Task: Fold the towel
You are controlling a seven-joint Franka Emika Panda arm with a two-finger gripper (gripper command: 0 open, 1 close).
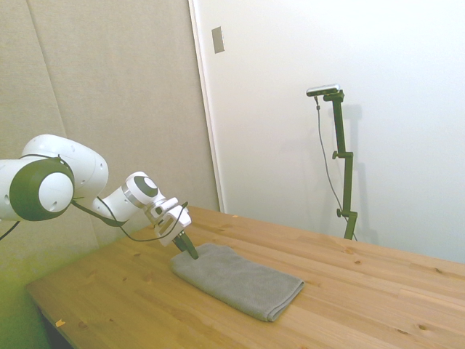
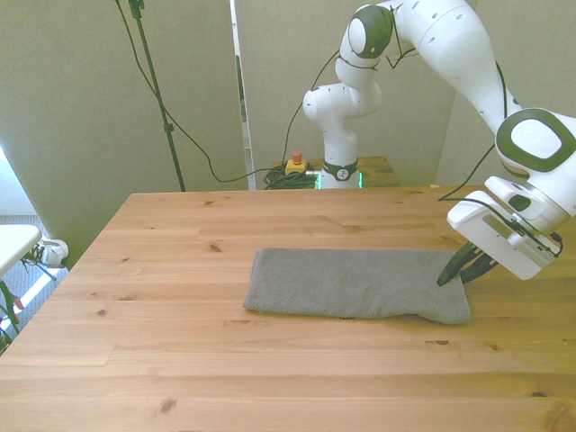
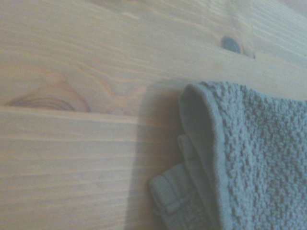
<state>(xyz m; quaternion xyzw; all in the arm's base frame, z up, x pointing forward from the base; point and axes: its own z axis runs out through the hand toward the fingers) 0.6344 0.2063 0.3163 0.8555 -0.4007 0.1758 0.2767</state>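
The gray towel (image 2: 355, 285) lies flat on the wooden table (image 2: 180, 360), doubled over, its long side running across the front view. In the side view the towel (image 1: 236, 282) stretches away from the arm. My gripper (image 2: 456, 277) is tilted down at the towel's short end on the front view's right, its dark fingers slightly apart and holding nothing. The side view shows the gripper (image 1: 190, 251) touching or just above that end's top corner. Up close in the wrist view, the towel's (image 3: 254, 158) layered corner rests on bare wood.
A red button box (image 2: 295, 165) and cables sit behind the table by the robot's base. A white object's edge (image 2: 13, 243) shows at the front view's far left, off the table.
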